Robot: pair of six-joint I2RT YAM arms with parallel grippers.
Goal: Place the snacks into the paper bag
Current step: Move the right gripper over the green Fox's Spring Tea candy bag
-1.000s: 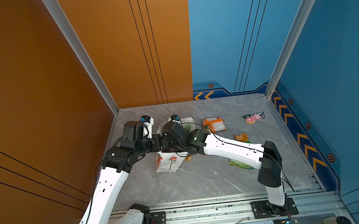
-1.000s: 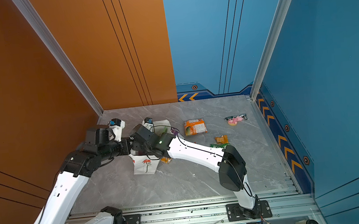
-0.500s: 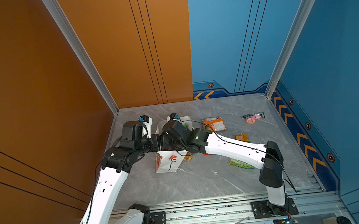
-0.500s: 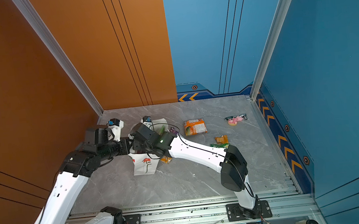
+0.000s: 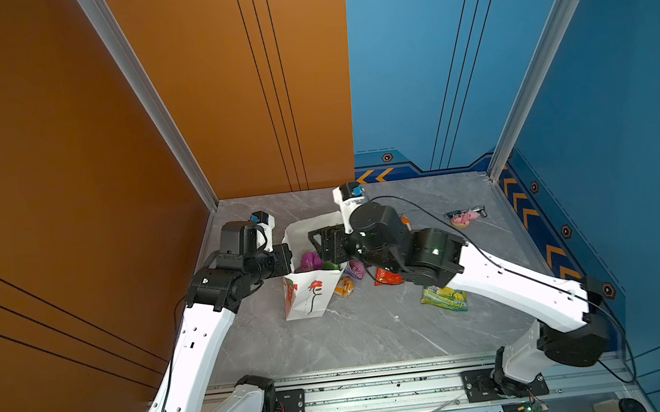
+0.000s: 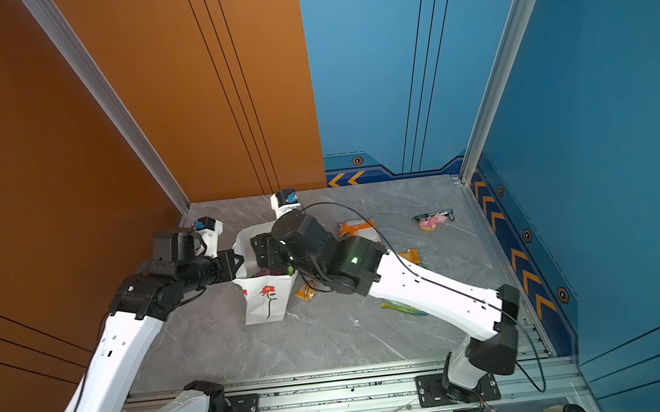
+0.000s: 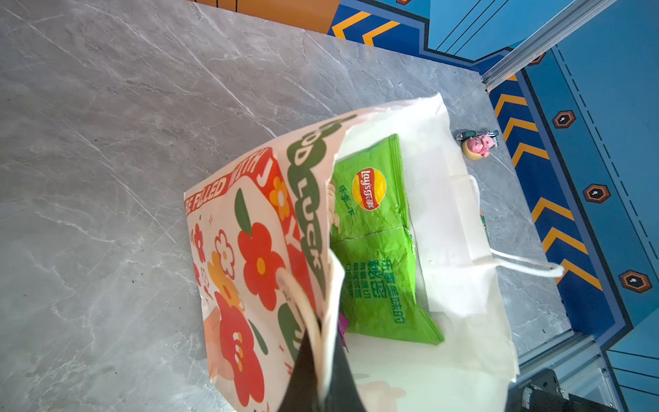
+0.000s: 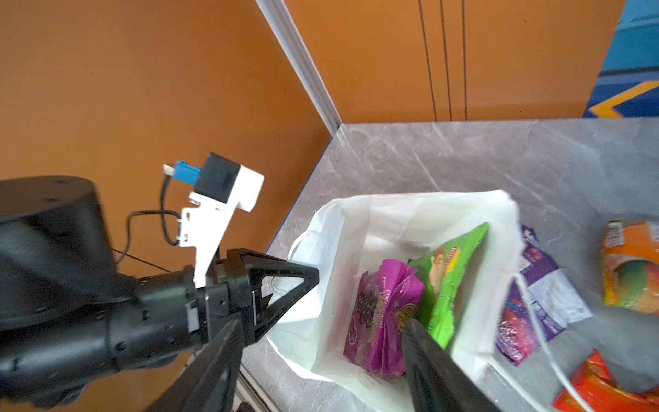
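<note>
White paper bag [image 5: 295,309], red flower [image 5: 316,285] print.

You cannot see the bottom of the paper bag [image 8: 356,228]; its wall hides the lower ends of the magenta packet [image 8: 378,321] and green packet [image 8: 453,285]. In a top view your right arm [image 6: 433,292] covers part of the orange packet [image 6: 358,228] and half the yellow-green packet [image 6: 399,307]. The red packet [image 8: 599,388] runs off the right wrist view's edge, and the fingers [image 8: 431,356] of the right gripper [image 8: 321,323] are blurred there.
</note>
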